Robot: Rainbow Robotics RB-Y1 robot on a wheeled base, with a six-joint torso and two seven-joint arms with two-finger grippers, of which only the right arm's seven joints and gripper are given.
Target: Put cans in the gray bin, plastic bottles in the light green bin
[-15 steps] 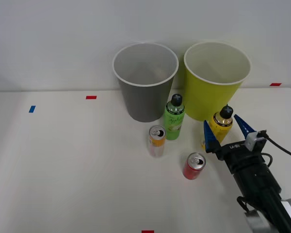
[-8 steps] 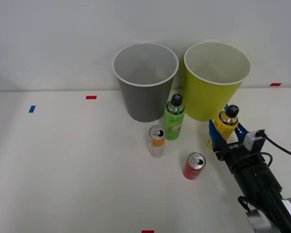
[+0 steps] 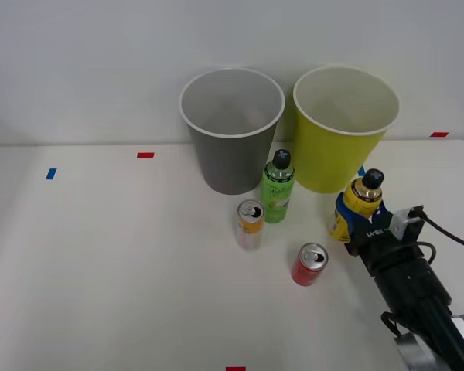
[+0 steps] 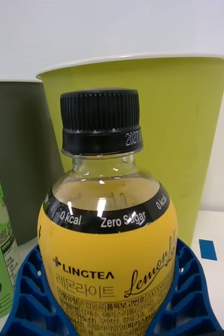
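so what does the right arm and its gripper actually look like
The right arm is a chunky black segmented limb with a thin black cable looping off its side and a small pale grey block mounted near the wrist. Small white lettering marks the black gripper body. The right gripper has bright blue plastic fingers, ribbed with an open lattice pattern.

Two cans [image 3: 250, 224], two plastic bottles [image 3: 278, 195], two bins [image 3: 230, 135].
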